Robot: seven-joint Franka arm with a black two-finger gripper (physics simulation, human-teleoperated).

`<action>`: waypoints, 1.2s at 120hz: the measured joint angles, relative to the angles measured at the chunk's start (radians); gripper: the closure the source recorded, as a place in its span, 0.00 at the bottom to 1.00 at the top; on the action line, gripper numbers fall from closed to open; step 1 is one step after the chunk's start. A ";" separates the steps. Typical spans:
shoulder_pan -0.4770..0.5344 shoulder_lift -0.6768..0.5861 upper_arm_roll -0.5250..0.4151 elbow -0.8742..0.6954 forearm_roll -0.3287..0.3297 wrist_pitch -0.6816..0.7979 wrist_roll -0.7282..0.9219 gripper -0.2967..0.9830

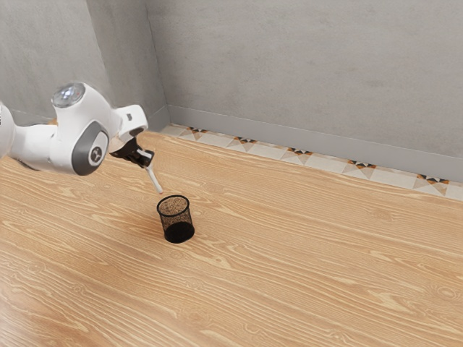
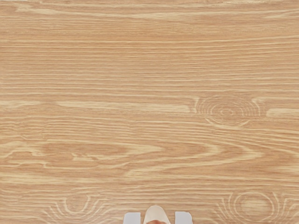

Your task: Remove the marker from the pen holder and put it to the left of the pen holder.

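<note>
Wood-grain bench [image 1: 311,260], grey wall [image 1: 304,69] behind. Black two-finger tool [image 1: 147,164] pinching slim white marker [image 1: 155,181], clear of round black-mesh pen holder [image 1: 176,217]; long axis tilted, lower tip nr. rim. Est. next: lower LH side of holder.

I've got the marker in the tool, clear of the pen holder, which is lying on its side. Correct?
Not on its side: the exterior view shows the pen holder standing upright. The marker is in the tool, clear of it.
</note>
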 joint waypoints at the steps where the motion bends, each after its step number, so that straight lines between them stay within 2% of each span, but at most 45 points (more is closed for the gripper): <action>1: 0.002 0.002 0.000 -0.005 -0.001 0.014 0.001 0.85; 13: 0.019 0.026 -0.002 -0.030 -0.022 0.167 0.016 0.85; 26: 0.031 0.108 -0.004 -0.034 -0.035 0.316 0.032 0.84; 37: 0.044 0.182 -0.015 -0.034 -0.039 0.423 0.042 0.84; 49: 0.082 0.210 -0.048 -0.048 -0.041 0.503 0.051 0.84; 99: 0.219 0.265 -0.139 -0.109 -0.032 0.612 0.074 0.81; 119: 0.374 0.311 -0.249 -0.148 -0.022 0.615 0.074 0.77; 131: 0.392 0.292 -0.262 -0.150 -0.003 0.601 0.071 0.61; 144: 0.396 0.142 -0.257 -0.139 0.017 0.495 0.069 0.46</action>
